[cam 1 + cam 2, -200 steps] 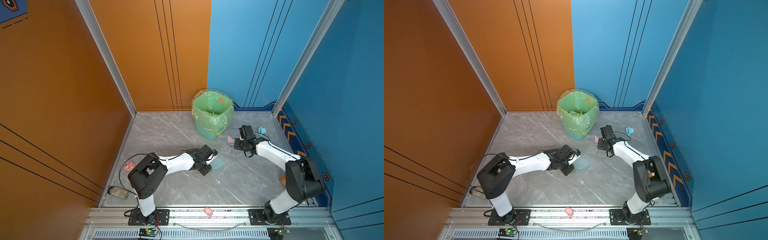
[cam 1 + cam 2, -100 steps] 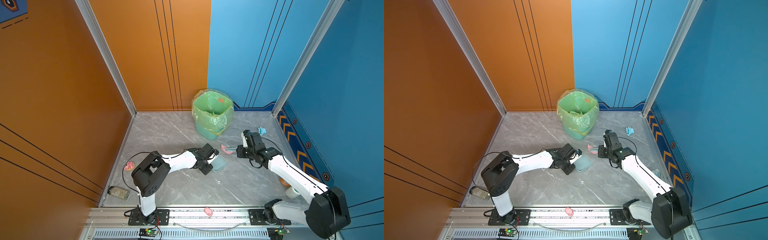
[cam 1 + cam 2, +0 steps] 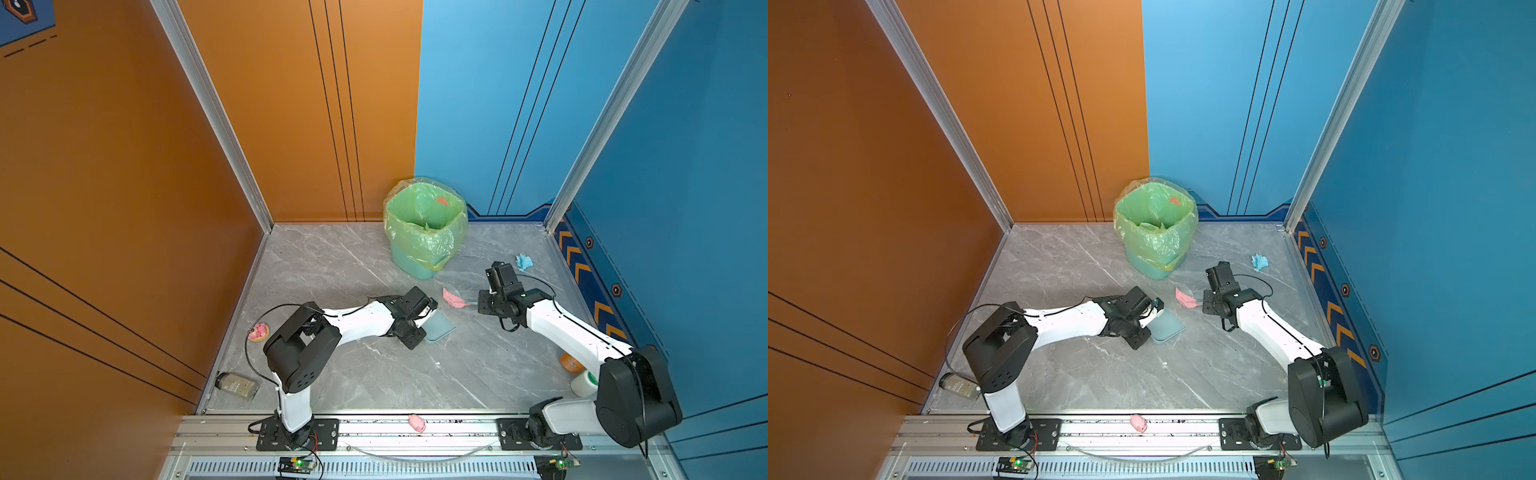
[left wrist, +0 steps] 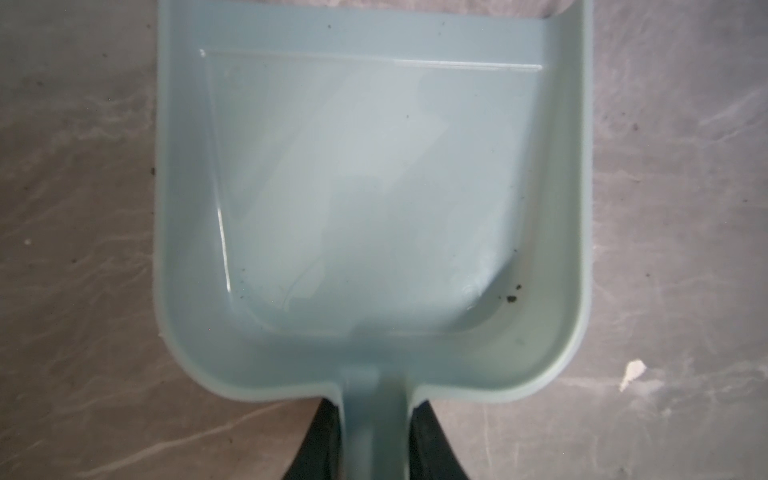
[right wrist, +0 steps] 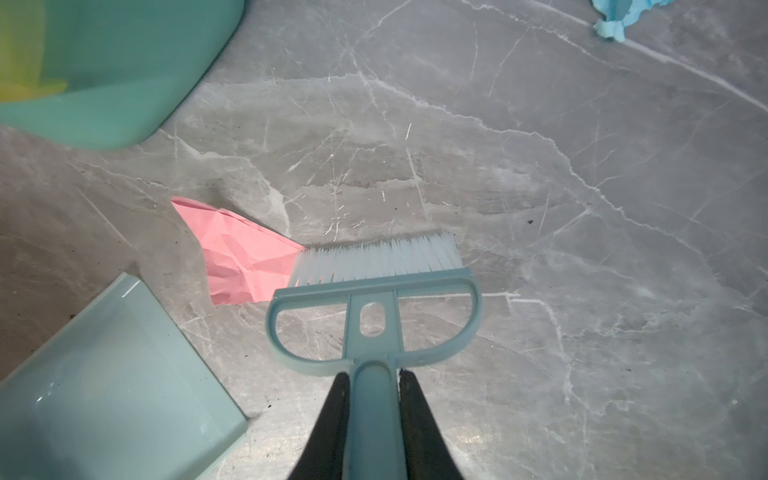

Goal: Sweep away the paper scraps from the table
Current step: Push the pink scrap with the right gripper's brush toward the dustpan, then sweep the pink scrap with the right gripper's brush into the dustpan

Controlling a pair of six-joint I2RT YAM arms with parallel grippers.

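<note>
Grey veined table point(image 3: 353, 374), bin point(image 3: 424, 232) at the back. Left gripper point(image 4: 374, 405) clenched on dustpan point(image 4: 374, 166) handle; pan on table, dark specks inside. Right gripper point(image 5: 372, 378) clamped on brush point(image 5: 374, 299) handle, bristles to the table. Pink scrap point(image 5: 241, 253) touching one end of the bristles, between brush and dustpan. Blue scrap point(image 3: 523, 262) near right wall, well apart from brush.

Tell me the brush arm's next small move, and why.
Probably a short stroke of the brush toward the dustpan. The right gripper is shut on the brush handle, the bristles touch the pink scrap, and the empty dustpan lies close beside it on the table, not touching it.
</note>
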